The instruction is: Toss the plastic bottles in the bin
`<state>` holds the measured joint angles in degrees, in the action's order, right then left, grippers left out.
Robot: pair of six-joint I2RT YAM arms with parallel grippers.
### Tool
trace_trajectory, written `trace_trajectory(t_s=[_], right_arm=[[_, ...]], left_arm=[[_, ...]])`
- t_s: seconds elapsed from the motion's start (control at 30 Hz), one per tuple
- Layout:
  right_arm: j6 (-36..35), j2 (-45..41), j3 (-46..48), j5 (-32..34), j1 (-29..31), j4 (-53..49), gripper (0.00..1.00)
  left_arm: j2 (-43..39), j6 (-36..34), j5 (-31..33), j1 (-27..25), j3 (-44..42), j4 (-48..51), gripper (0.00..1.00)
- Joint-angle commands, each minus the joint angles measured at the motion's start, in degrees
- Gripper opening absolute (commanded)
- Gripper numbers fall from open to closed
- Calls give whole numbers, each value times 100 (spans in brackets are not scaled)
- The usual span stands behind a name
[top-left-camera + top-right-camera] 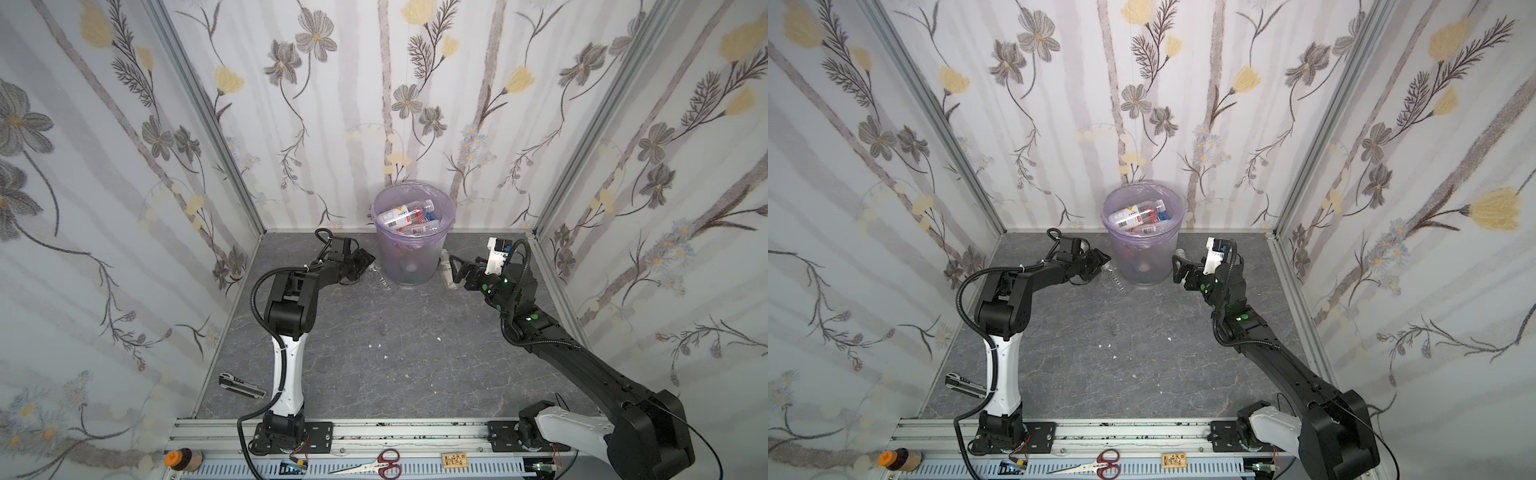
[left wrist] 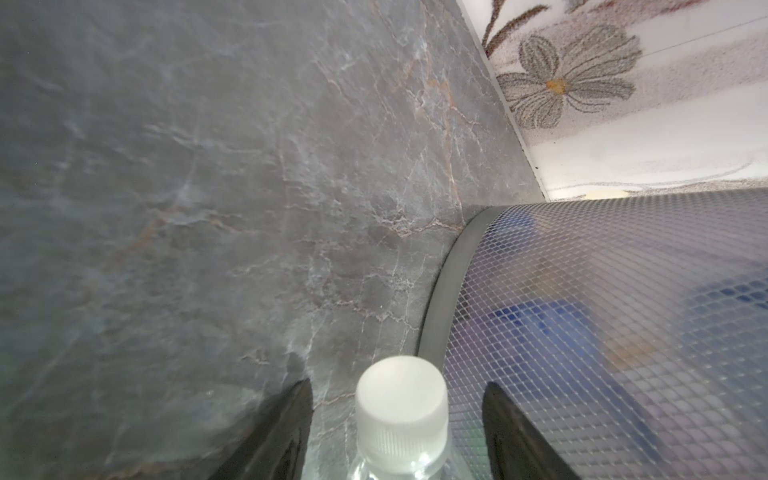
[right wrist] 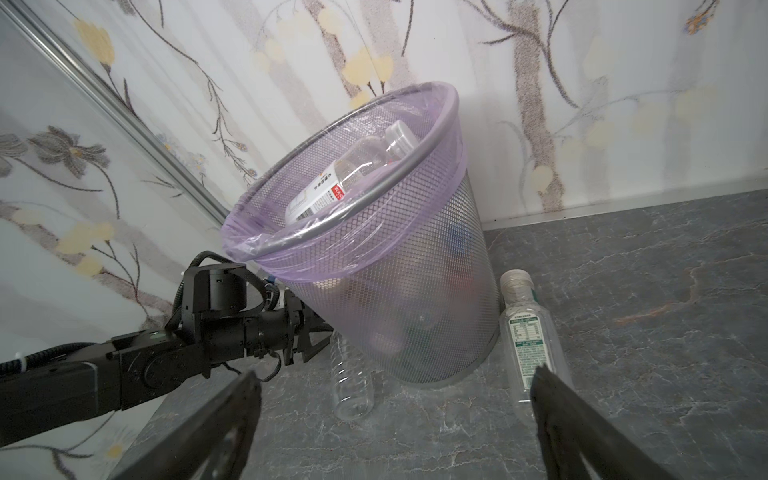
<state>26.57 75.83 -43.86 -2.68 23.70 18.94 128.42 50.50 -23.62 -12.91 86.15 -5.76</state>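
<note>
Left of the bin (image 1: 409, 257), our left gripper (image 2: 400, 386) stands spread around the cap of the clear bottle (image 3: 349, 374), one jaw close to the bin's wall. Right of the bin, the green-labelled bottle (image 3: 528, 340) lies beside its base, and our right gripper (image 3: 395, 372) is wide apart near it. Open floor (image 1: 395, 357) lies before the bin.

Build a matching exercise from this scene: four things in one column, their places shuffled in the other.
1. unlabelled clear bottle
2. green-labelled bottle
3. scissors
4. white-labelled bottle

A. on the front rail
B. inside the bin
C. between the fingers of the left pincer
D. lying on the floor near the right pincer

Pairs: 1-C, 2-D, 3-A, 4-B
</note>
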Motion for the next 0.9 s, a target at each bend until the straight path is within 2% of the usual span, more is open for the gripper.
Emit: trace_trajectory(t_s=[0.0,0.47,0.87], right_arm=[[33,103,0,-162,97,-98,100],[-83,596,204,-485,612,-364,100],[-97,699,244,-497,742,-321,100]], left_arm=[[56,-48,102,-17,16,224,65],[78,-115,166,-27,-72,224,56],[-27,-148,272,-27,-164,217,46]])
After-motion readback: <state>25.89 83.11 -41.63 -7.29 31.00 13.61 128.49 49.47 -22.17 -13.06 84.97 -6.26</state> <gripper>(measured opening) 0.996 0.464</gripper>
